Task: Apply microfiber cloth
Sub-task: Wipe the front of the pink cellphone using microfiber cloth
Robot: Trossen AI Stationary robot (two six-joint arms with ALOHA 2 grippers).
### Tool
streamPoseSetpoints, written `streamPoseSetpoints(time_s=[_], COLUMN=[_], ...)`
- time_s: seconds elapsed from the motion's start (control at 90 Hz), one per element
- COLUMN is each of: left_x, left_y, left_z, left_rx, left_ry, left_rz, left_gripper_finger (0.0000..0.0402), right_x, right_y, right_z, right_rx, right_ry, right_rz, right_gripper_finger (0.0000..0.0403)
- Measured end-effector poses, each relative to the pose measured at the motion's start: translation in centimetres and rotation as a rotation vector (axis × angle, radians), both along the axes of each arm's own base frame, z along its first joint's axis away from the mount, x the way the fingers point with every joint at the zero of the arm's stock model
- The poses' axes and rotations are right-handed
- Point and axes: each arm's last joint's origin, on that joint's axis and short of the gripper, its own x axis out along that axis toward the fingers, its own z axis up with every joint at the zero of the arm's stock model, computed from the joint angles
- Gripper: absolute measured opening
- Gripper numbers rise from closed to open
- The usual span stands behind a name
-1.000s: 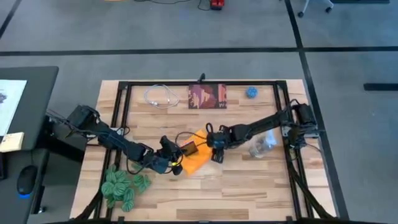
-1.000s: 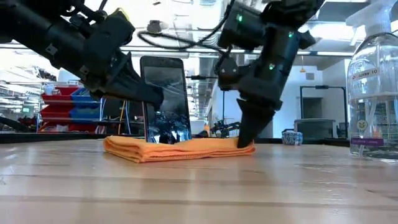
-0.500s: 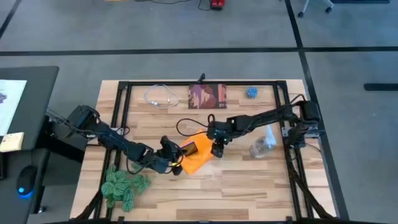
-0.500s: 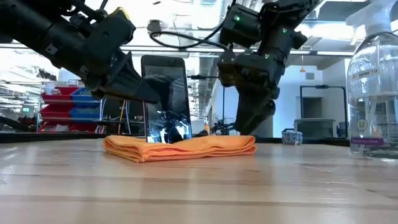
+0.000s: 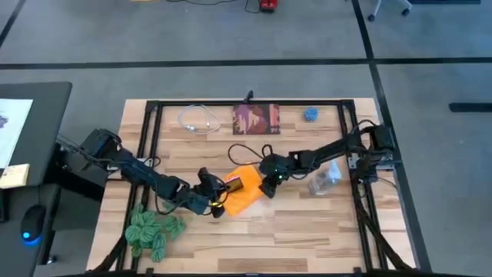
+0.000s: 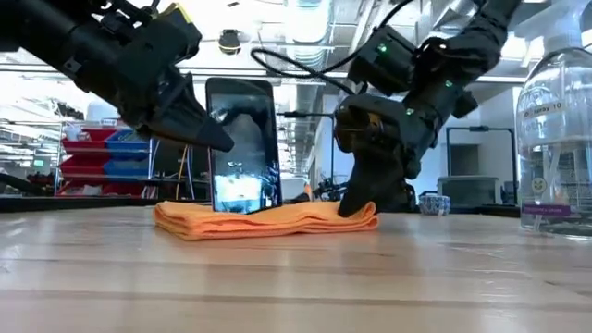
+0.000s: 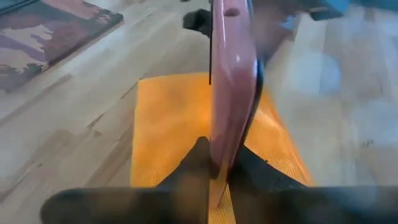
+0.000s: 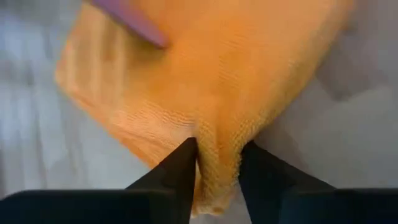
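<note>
1. The bright orange soft microfiber cloth (image 5: 240,194) is lying mid-table, under an upright black smartphone (image 6: 242,144).
2. The left gripper (image 7: 217,167) is clamping the phone.
3. At the cloth's 3 o'clock, the right gripper (image 8: 217,163) is pinching its edge.

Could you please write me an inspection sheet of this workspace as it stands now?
Surface: wooden table inside a black frame.
Job's things: orange microfiber cloth flat on the table; smartphone held upright over it.
Clutter: spray bottle, green plant, dark red printed square, small blue object.
Grippers: left gripper shut on the smartphone; right gripper pinching the cloth's edge.
Cables: white cable coiled near the far edge.
Surroundings: desk with mouse at left; no people seen.
</note>
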Motion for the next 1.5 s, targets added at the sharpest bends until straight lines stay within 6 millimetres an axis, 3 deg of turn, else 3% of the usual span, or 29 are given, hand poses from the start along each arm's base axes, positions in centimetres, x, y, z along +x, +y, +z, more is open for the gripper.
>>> streamPoseSetpoints(time_s=[0.2,0.378,0.556,0.844,1.067,1.167,1.4,1.5], left_x=[-0.2,-0.1,0.3,0.6,0.6,0.7,0.4,0.3], left_y=[0.0,-0.1,-0.4,-0.6,-0.7,-0.9,-1.5,-1.6], left_z=[0.0,0.1,0.4,0.8,0.9,1.2,1.1,1.0], left_rx=[-0.112,-0.166,-0.229,-0.223,-0.211,-0.194,-0.172,-0.172], left_ry=[-0.007,-0.022,-0.065,-0.085,-0.088,-0.109,-0.094,-0.087], left_rz=[0.052,0.048,0.007,-0.044,-0.053,-0.083,-0.122,-0.121], left_gripper_finger=[0.0007,0.0007,0.0007,0.0007,0.0007,0.0007,0.0007,0.0007], right_x=[0.6,0.9,1.6,3.6,4.2,4.2,5.0,5.4], right_y=[3.6,7.1,9.1,8.5,7.4,7.1,8.0,8.3], right_z=[1.0,2.5,4.4,7.4,7.9,7.7,4.2,3.9], right_rx=[-0.075,-0.225,-0.447,-0.706,-0.807,-0.83,-0.84,-0.856], right_ry=[-0.159,-0.384,-0.545,-0.633,-0.654,-0.632,-0.591,-0.624], right_rz=[0.118,0.197,0.245,0.215,0.234,0.252,0.312,0.284], right_gripper_finger=[0.0008,0.0003,0.0001,0.0,0.0,0.0,0.0,0.0])
